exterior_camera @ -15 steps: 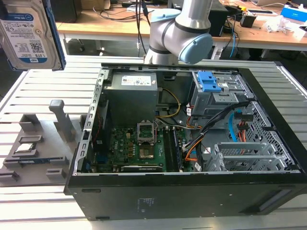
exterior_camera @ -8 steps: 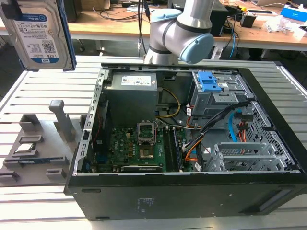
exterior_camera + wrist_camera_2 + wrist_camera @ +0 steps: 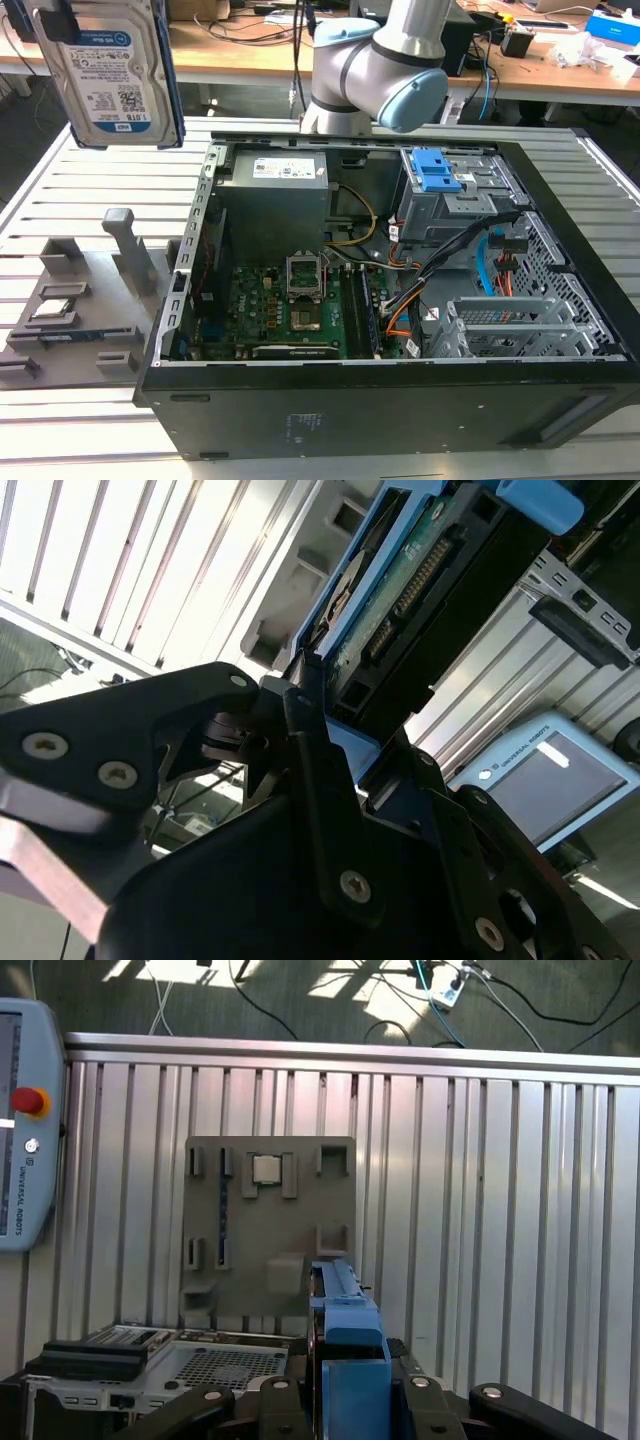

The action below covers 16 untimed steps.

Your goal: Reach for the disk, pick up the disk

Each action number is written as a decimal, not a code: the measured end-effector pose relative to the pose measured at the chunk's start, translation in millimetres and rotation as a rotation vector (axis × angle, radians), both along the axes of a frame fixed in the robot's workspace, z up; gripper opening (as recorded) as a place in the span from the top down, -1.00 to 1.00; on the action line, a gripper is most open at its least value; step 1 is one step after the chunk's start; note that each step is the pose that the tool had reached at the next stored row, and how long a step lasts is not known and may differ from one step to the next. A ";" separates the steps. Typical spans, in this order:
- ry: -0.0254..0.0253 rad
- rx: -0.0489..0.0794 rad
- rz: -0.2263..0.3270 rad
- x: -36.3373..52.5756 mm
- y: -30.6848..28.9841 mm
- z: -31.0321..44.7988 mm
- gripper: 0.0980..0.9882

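Note:
The disk [image 3: 110, 80] hangs in the air at the exterior view's upper left, high above the slatted table, with its blue-and-white label facing the camera and a blue frame along its edges. My gripper [image 3: 60, 20] is shut on its top end. In the second wrist view the black fingers [image 3: 300, 710] clamp the disk [image 3: 420, 580], whose circuit-board side and connector show. In the first wrist view the disk's blue frame edge [image 3: 345, 1340] stands between the fingers, over a grey fixture plate [image 3: 270, 1230].
An open computer case [image 3: 400, 300] takes up the middle of the table, with a blue bracket [image 3: 437, 170] on its drive cage. The grey fixture plate [image 3: 80, 310] holding small chips lies at the exterior view's left. A teach pendant [image 3: 25, 1120] rests on the slatted table [image 3: 480, 1210].

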State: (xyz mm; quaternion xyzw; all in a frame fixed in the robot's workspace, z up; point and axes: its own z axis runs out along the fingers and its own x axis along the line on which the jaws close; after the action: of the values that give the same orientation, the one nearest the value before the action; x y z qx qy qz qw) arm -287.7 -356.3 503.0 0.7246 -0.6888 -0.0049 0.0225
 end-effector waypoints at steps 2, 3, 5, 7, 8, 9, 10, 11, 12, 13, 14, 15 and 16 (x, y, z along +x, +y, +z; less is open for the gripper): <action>-0.0001 0.000 0.000 7.6 0.0 -0.1 0.40; -0.0001 0.000 0.000 9.6 0.0 -0.1 0.40; -0.0001 0.000 0.000 13.9 0.0 0.0 0.40; 0.0000 0.000 0.000 18.9 0.0 0.0 0.40; 0.0000 0.000 0.000 22.8 0.0 0.0 0.40; 0.0000 0.000 0.000 24.7 0.0 0.0 0.40; 0.0000 0.000 0.000 26.8 0.0 0.0 0.40; 0.0000 0.000 0.000 29.6 0.0 0.0 0.40; -0.0001 0.000 0.000 31.3 0.0 -0.1 0.40; -0.0001 0.000 0.000 33.6 0.0 -0.1 0.40; -0.0001 0.000 0.000 35.5 0.0 -0.1 0.40; -0.0001 0.000 0.000 38.1 0.0 0.0 0.40; -0.0001 0.000 0.000 40.7 0.0 -0.1 0.40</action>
State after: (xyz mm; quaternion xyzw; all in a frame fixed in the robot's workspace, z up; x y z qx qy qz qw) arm -247.0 -356.3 502.9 0.7246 -0.6888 -0.0049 0.0224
